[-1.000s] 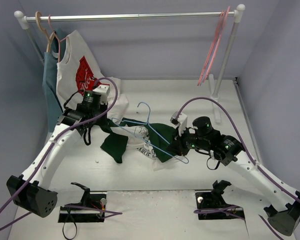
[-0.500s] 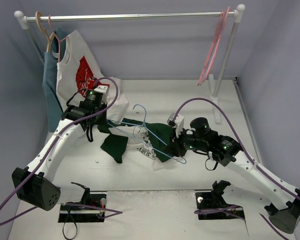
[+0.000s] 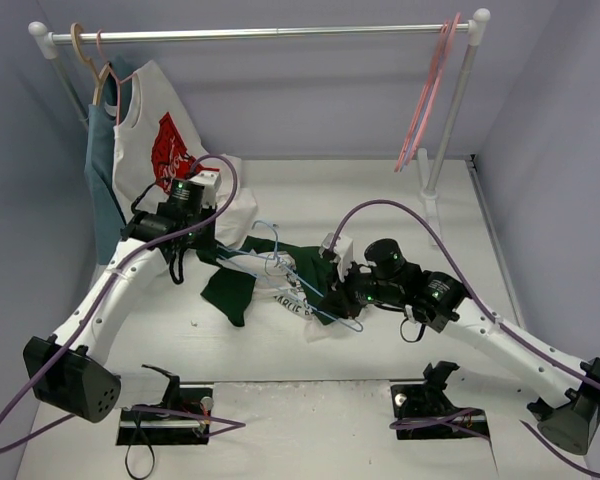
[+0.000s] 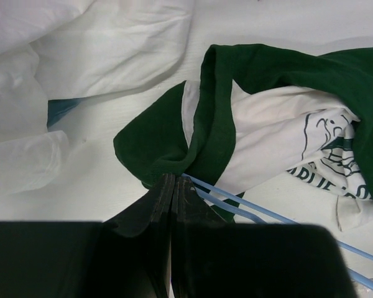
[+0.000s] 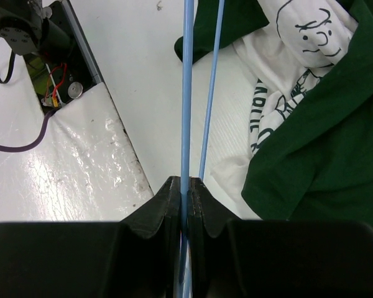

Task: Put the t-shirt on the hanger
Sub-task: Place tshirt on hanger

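Observation:
The t-shirt (image 3: pixel 242 286) lies crumpled on the table, with dark green sleeves and a white chest with black print. My left gripper (image 3: pixel 212 254) is shut on its green collar edge; the left wrist view shows the closed gripper (image 4: pixel 173 180) pinching the green fabric of the shirt (image 4: pixel 217 124). The light blue wire hanger (image 3: pixel 280 262) lies tilted across the shirt, its hook pointing to the back. My right gripper (image 3: pixel 332 300) is shut on its wire; the right wrist view shows this gripper (image 5: pixel 185 183) clamped on the hanger (image 5: pixel 188 93). The hanger's far end (image 4: pixel 255 211) reaches my left fingers beside the collar.
A clothes rack (image 3: pixel 270 33) spans the back. A white shirt with a red graphic (image 3: pixel 160 140) on a pink hanger and a blue-grey garment (image 3: pixel 102 170) on a tan wooden hanger (image 3: pixel 98 85) hang at its left. Pink hangers (image 3: pixel 425 100) hang at its right. White cloth (image 4: pixel 112 49) lies behind my left gripper.
My right gripper has moved left with the hanger, bringing its far end up to the collar held by my left gripper. The left arm has shifted only slightly.

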Controlling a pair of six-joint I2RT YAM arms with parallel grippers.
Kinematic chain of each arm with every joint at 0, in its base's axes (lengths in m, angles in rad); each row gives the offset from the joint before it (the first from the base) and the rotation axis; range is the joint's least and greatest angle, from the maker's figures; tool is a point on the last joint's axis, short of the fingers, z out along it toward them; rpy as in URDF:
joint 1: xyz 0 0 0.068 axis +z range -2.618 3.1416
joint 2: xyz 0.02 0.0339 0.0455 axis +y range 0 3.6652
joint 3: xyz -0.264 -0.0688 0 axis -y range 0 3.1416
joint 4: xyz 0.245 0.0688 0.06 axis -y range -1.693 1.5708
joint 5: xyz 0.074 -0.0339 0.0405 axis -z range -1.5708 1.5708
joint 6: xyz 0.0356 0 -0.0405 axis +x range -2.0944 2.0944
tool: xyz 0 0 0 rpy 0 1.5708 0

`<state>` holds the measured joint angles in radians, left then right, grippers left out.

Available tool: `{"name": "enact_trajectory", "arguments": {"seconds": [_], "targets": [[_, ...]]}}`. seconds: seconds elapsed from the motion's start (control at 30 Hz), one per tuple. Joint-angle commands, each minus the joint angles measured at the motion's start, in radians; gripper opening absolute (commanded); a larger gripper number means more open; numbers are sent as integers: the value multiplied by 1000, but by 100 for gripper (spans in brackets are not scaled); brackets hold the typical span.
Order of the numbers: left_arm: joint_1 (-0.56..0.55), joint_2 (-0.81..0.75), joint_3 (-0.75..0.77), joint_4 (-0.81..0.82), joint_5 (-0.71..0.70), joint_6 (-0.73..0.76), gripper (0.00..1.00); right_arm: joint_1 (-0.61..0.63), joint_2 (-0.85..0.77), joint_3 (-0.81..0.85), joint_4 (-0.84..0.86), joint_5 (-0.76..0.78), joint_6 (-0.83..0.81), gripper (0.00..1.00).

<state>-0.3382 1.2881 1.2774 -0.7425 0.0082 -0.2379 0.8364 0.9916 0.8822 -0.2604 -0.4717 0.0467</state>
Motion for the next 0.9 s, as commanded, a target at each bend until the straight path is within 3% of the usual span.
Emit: {"name": "enact_trajectory", "arguments": {"seconds": [0.0, 0.5, 0.87], "targets": [[7, -70, -1, 77, 36, 54, 0, 12, 15, 1, 98, -54, -24, 0], [5, -136, 86, 111, 320, -8, 0, -8, 16, -94, 430, -81, -36, 0], [-8, -80, 287, 111, 410, -98, 0, -193, -4, -141, 756, -195, 24, 0]]}}
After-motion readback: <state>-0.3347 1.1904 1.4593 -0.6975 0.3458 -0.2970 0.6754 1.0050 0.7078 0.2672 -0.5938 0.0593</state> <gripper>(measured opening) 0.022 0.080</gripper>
